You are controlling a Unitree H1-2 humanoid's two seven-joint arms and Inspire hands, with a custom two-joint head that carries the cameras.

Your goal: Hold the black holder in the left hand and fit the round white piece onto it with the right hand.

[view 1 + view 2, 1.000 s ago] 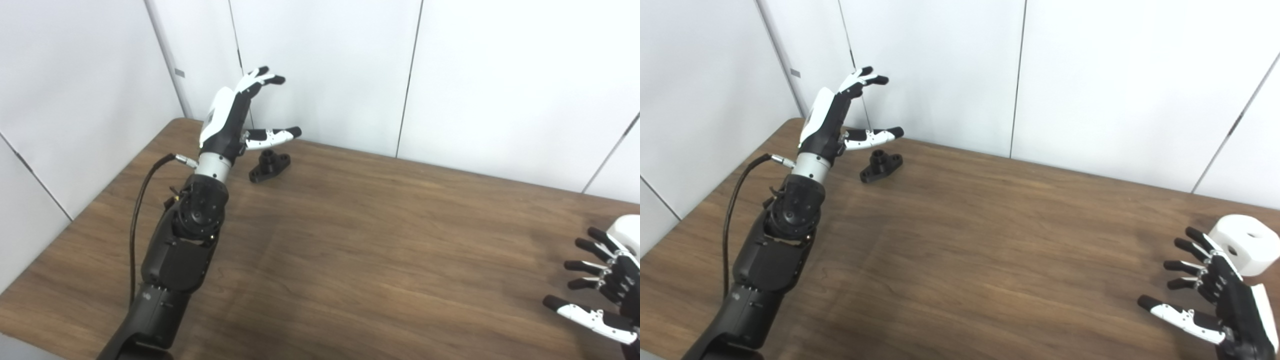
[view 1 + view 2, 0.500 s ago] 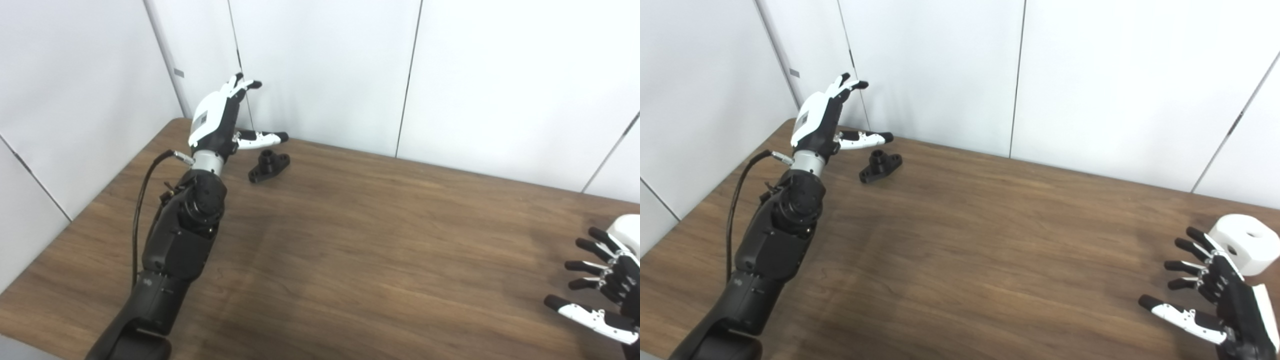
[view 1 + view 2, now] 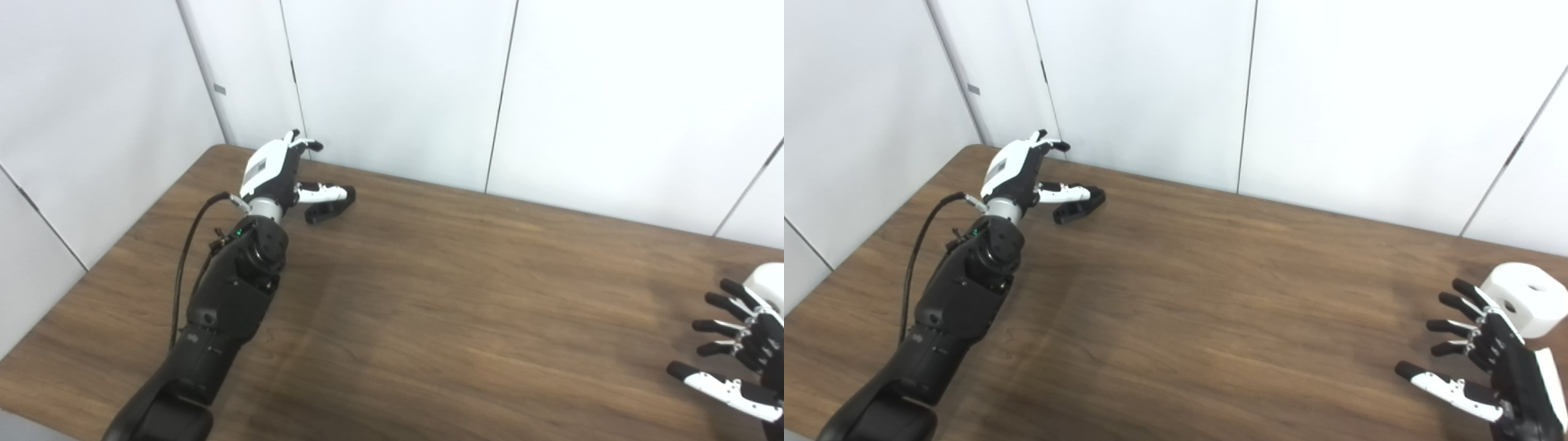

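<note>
A: Start at the far left corner of the table [image 3: 429, 294]. What do you see?

B: Your left hand [image 3: 275, 174] is down at the black holder [image 3: 324, 210], fingers spread and not closed. The thumb lies across the top of the holder; you cannot tell whether it touches. The holder sits on the wood, near the far edge.

A: And moving right?

B: Bare wood through the middle. By the right edge, your right hand [image 3: 1494, 361] hovers with fingers fanned apart, gripping nothing. The round white piece [image 3: 1522, 298] rests on the table just beyond those fingertips, toward the far right corner, its central hole facing up.
</note>
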